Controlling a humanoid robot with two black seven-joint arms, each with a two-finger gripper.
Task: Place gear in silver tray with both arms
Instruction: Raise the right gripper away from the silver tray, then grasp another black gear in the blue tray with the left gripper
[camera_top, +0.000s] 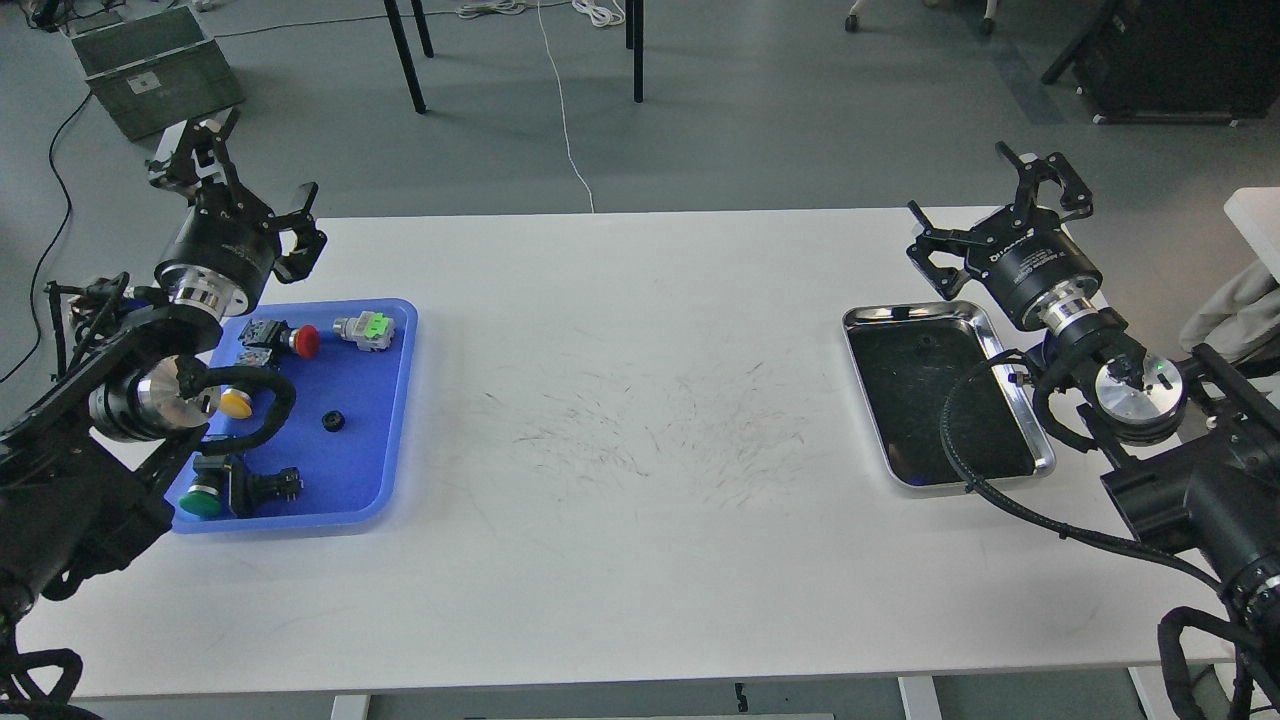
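- Right now our left end effector (232, 160) hangs above the far left corner of the bench (620, 450), just beyond the blue plastic tray (385, 440); its fingers are spread wide and hold nothing.
- Our right end effector (1000, 210) hovers past the far right corner of the silver tray (1010, 385), fingers likewise splayed apart and empty.
- We take the small black ring-shaped part (332, 421) on the bare blue floor of the plastic tray to be the gear; it lies flat and apart from the other parts, so it has no long axis to line up with.
- From the left end effector the gear lies nearer to us and a little to the right, so the left arm is clearly the closer one; the right arm is well apart from it, across the whole bench.
- The silver tray sits at the right side of the bench, long axis running away from us, its dark scratched bottom holding no gear that we can make out.
- Around the gear lie push buttons: a red one (306, 341), a yellow one (236, 404), a green one (200, 503), and a grey switch block with a green insert (364, 330).
- White lettering shows on the right wrist body (1030, 265), too small for us to read with certainty.
- We judge that the left arm should pick and carry toward the middle, where the right can receive.
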